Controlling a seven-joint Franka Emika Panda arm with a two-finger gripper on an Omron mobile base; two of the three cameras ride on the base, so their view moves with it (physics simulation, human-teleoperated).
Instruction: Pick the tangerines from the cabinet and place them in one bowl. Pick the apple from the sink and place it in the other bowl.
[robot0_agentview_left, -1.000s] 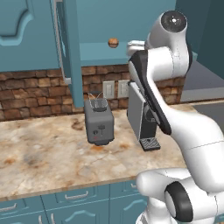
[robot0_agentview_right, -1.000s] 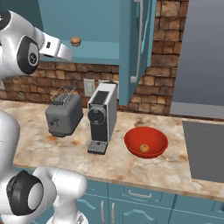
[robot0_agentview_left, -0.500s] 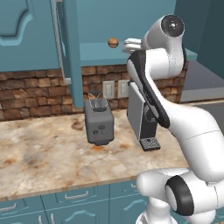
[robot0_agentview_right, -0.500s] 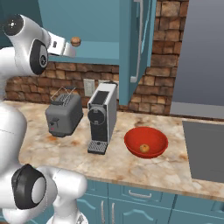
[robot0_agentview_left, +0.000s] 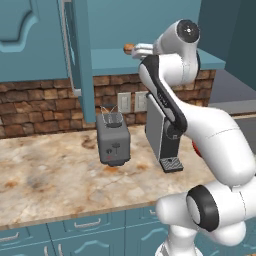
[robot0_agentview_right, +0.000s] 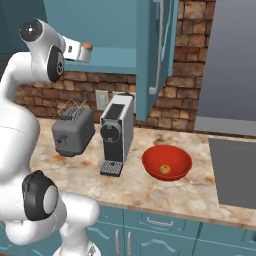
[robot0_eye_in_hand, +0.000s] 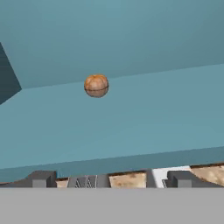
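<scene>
A brownish tangerine (robot0_eye_in_hand: 96, 85) with a paler top lies alone on the flat teal shelf of the open cabinet (robot0_agentview_left: 165, 60). In the hand view it sits ahead of my open gripper (robot0_eye_in_hand: 111, 179) and a little left of centre, clear of both fingertips. The tangerine (robot0_agentview_left: 129, 48) is just left of the raised gripper (robot0_agentview_left: 136, 50) in the left base view and just right of the gripper (robot0_agentview_right: 80, 51) in the right base view. The red bowl (robot0_agentview_right: 150, 161) on the counter holds a plain orange tangerine (robot0_agentview_right: 164, 170). The apple and the other bowl are out of view.
The cabinet's open door (robot0_agentview_left: 80, 55) hangs left of the shelf. A grey toaster (robot0_agentview_left: 114, 141) and a coffee machine (robot0_agentview_right: 117, 132) stand on the marble counter below the shelf. A flat dark grey surface (robot0_agentview_right: 235, 170) lies at the counter's right end.
My hand has moved along the shelf toward the tangerine, closing most of the gap. The jaws have stayed wide apart and the fruits have not moved.
</scene>
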